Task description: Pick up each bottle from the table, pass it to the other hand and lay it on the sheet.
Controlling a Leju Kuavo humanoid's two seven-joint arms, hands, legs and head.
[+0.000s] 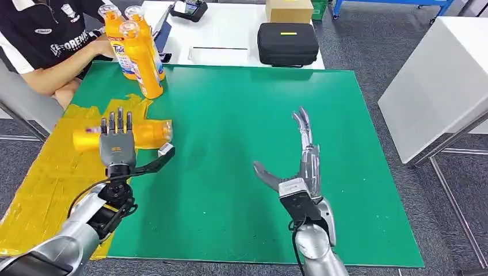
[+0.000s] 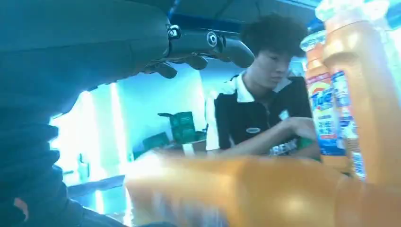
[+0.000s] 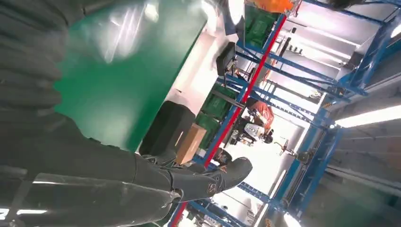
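Green matting covers the desk point(image 1: 241, 172), with a crinkled yellow sheet point(image 1: 52, 184) spread over its near left part; beyond the far edge a white table carries a black zipped case point(image 1: 287, 43) and a brown cardboard box point(image 1: 288, 10), and a seated person point(image 1: 49, 46) leans in at the far left. Three upright orange plastic detergent bottles with clear caps point(image 1: 138, 52) stand together at the far left of the matting, just beside the sheet's far end. One more orange detergent bottle lying on its side point(image 1: 147, 133) rests across the sheet's right edge, directly under the left hand point(image 1: 118, 146); that hand's fingers point(image 1: 119, 121) are stretched flat over the bottle, the thumb out of sight, and I cannot tell whether it grips the bottle or merely covers it; the blur in the left wrist view settles nothing. The right hand point(image 1: 299, 167) hovers over the bare middle of the matting, fingers straight and apart, holding nothing.

Judging by this, the step is laying the bottle down; doing it well probably means letting it settle fully on the yellow sheet, spreading the fingers wide, and lifting straight up so the round body does not roll off onto the green; the standing bottles are near, so the arm should draw back clear of them.
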